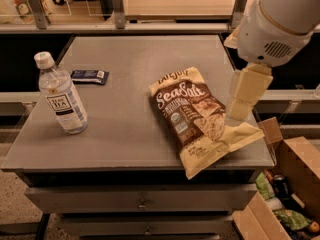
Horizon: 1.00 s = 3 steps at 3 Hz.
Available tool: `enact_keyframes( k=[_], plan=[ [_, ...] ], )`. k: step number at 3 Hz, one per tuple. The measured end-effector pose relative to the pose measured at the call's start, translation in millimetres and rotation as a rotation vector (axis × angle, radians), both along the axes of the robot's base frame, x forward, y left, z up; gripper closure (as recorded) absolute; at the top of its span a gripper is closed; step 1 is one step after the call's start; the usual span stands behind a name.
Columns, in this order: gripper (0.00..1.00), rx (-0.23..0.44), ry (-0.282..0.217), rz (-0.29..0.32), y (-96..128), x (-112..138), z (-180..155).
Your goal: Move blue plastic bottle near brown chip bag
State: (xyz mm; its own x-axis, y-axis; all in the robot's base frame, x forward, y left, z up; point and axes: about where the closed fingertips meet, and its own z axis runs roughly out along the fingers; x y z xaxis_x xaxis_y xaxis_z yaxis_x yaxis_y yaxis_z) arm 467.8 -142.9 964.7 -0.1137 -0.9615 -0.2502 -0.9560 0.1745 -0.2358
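The blue plastic bottle (61, 97) stands upright near the left edge of the grey table (125, 129). It is clear with a white cap and a "TEA" label. The brown chip bag (200, 119) lies flat at the table's right front, and its lower corner hangs over the front edge. My gripper (241, 109) hangs from the white arm (275, 19) at the right, just above the bag's right edge and far from the bottle. It holds nothing that I can see.
A flat dark blue wrapper (90, 76) lies behind the bottle at the back left. An open cardboard box (295, 184) with cans and packets stands on the floor at the right. A counter with rails (175, 26) runs behind the table.
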Motion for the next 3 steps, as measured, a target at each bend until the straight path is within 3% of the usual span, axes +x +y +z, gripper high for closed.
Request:
enact_keyframes(
  k=[3],
  plan=[
    [0.0,0.066,0.064,0.198,124.8,43.0,-32.9]
  ],
)
